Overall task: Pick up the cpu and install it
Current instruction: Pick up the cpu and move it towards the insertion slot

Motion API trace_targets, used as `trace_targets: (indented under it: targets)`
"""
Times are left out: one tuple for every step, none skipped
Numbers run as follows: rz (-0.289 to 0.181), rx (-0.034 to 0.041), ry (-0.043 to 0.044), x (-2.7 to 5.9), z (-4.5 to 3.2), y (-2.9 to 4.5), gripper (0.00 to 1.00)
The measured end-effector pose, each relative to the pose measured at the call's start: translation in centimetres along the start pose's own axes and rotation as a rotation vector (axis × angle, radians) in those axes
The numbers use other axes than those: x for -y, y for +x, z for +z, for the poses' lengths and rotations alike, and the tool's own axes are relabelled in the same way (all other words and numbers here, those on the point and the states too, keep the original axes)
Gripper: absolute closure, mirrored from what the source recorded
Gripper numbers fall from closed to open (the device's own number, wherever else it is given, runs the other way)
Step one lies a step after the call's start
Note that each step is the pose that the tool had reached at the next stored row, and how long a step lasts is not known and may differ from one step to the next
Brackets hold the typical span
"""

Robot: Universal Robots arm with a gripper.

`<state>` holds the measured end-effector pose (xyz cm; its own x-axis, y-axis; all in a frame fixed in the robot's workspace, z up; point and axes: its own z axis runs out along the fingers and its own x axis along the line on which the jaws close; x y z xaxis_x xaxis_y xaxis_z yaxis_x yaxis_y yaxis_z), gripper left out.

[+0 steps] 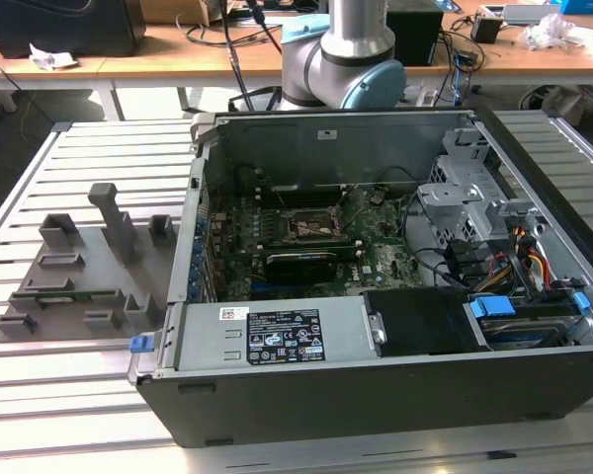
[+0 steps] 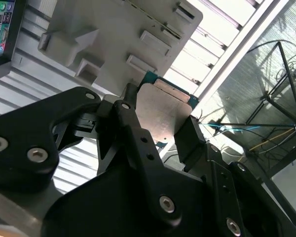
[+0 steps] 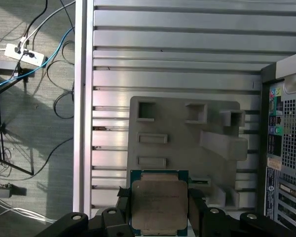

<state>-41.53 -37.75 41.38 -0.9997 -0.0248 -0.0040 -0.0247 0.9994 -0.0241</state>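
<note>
1. Slatted metal counter (image 1: 69, 395) runs across the room. An open computer case (image 1: 277, 410) lies across the middle of the exterior frame, and a grey holder tray (image 1: 74, 286) sits at the exterior view's left. The arm (image 1: 351, 59) rises behind the case at the top middle.
2. The hand (image 3: 159, 219) is closed on the cpu (image 3: 159, 202). One black finger (image 3: 195, 215) presses against each of two opposite edges, as both wrist views show.
3. The cpu hangs over the counter just beside the tray's edge, well apart from the socket (image 1: 311, 229) inside the case. It looks lifted clear of the tray, though I can't be sure of that.
4. To my eye it should handle as a light, thin and stiff thing. The smooth metal lid is probably slippery, so taking it by the edges seems the right hold. The underside and the socket are likely delicate, so it wants to stay flat under a gentle squeeze.
5. It is a small, flat square. The lid is dull silvery-grey with softly rounded corners and some faint marking. A thin green-blue board rim peeks out around it.
</note>
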Motion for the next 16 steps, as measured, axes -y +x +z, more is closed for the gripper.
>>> trace_targets:
  targets:
    - [0.0, 0.0, 0.0, 0.0, -0.22, 0.0, 0.45]
    - [0.0, 0.0, 0.0001, 0.01, -0.51, 0.0, 0.45]
    - [0.0, 0.0001, 0.0, 0.02, -0.78, 0.0, 0.45]
    - [0.0, 0.0001, 0.0, 0.03, -1.06, 0.0, 0.45]
    - [0.0, 0.0, 0.0, 0.03, -1.28, -0.01, 0.45]
    - [0.0, 0.0001, 0.0, 0.04, -1.52, 0.0, 0.45]
    - [0.0, 0.0, 0.0, 0.05, -1.89, -0.01, 0.45]
    - [0.0, 0.0, 0.0, 0.05, -2.04, -0.01, 0.45]
    - [0.0, 0.0, 0.0, 0.05, -2.27, -0.01, 0.45]
    - [0.0, 0.0001, 0.0, 0.06, -2.43, -0.01, 0.45]
    - [0.0, 0.0, 0.0, 0.06, -2.59, -0.01, 0.45]
    - [0.0, 0.0, 0.0, 0.07, -2.84, -0.01, 0.45]
    - [0.0, 0.0001, 0.0, 0.08, -3.11, -0.01, 0.45]
    - [0.0, 0.0, 0.0, 0.08, -3.29, -0.01, 0.45]
    - [0.0, 0.0, 0.0, 0.08, -3.46, -0.01, 0.45]
    - [0.0, 0.0001, 0.0, 0.09, -3.67, -0.01, 0.45]
